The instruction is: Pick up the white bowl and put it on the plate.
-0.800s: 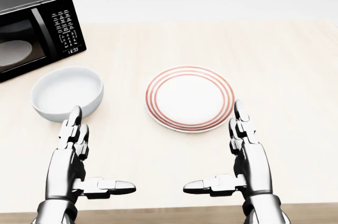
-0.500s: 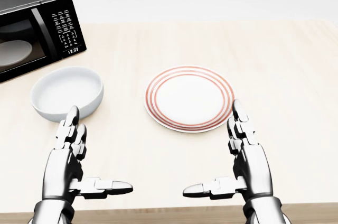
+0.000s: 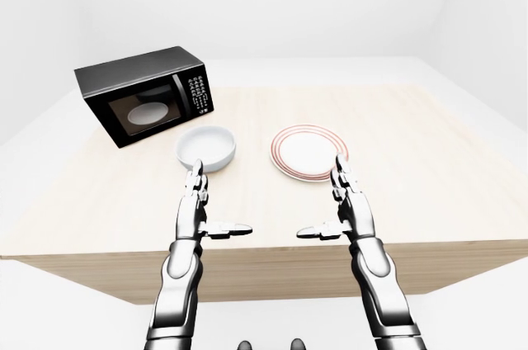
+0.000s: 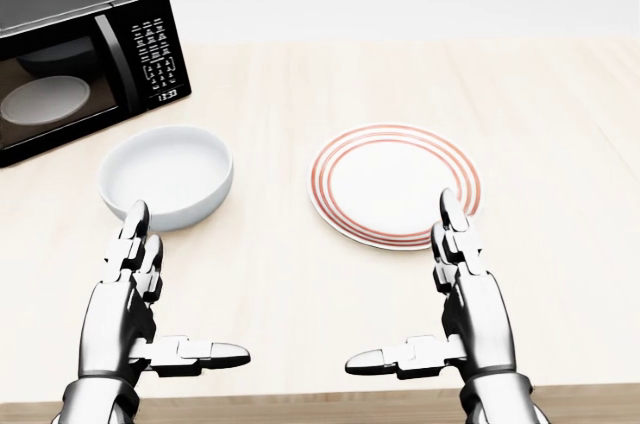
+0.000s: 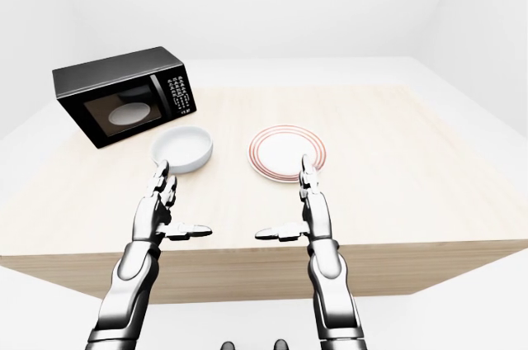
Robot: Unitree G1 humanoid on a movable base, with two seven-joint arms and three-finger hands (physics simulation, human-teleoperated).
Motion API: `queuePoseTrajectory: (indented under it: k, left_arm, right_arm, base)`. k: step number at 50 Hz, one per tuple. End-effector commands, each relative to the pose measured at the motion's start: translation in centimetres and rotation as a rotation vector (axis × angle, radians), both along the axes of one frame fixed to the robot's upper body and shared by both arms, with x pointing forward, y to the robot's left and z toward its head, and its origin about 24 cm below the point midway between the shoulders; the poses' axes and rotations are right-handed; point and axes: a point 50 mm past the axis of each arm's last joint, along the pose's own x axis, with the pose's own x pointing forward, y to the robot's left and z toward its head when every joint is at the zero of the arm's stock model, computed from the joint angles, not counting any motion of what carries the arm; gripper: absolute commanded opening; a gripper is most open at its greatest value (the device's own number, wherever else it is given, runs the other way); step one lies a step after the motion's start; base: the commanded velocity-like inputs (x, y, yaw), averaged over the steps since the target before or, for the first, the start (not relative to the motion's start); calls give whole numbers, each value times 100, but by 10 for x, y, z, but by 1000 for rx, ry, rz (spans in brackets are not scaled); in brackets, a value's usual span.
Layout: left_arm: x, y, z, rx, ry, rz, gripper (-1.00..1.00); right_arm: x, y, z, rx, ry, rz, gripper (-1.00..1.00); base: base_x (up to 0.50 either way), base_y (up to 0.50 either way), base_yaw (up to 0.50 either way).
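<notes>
Pale wooden counter (image 4: 560, 104) fills most of the head view, light walls beyond it. The round white ceramic bowl (image 4: 166, 177) sits upright on the counter in the left-centre of the head view, nothing inside it. To its right, well apart and not touching, lies the flat white plate with concentric red rings at its rim (image 4: 397, 185), flat on the counter near the frame centre. A black microwave oven with a glass door and a keypad panel (image 4: 80, 52) stands in the upper left of the head view, just above and left of the bowl; a pale round turntable shows through its door. The metallic three-finger left hand (image 4: 150, 314) comes up from the lower left: fingers spread, two pointing up toward the bowl, thumb stretched sideways toward the frame centre. Its fingertips (image 4: 137, 216) stand just below the bowl's near rim; whether they touch it I cannot tell, and nothing is gripped. The metallic three-finger right hand (image 4: 450, 314) mirrors it at the lower right: fingers spread, thumb pointing left toward the other thumb, holding nothing. Its upper fingertips (image 4: 450, 206) overlap the plate's lower right rim in the head view; in the left-eye view they appear above the counter, not resting on the plate. Both forearms rise from below the counter's near edge in the eye views.
</notes>
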Motion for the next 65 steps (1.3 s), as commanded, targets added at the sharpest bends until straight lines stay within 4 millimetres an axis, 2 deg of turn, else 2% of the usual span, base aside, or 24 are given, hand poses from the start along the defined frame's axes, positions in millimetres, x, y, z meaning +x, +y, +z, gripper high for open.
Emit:
queuePoseTrajectory:
  k: [1, 65]
  left_arm:
    - [0, 0, 0, 0, 0, 0, 100]
    - [0, 0, 0, 0, 0, 0, 100]
  right_arm:
    - [0, 1, -1, -2, 1, 2, 100]
    - [-1, 5, -1, -7, -1, 17, 100]
  base:
    - [0, 20, 0]
    - [0, 20, 0]
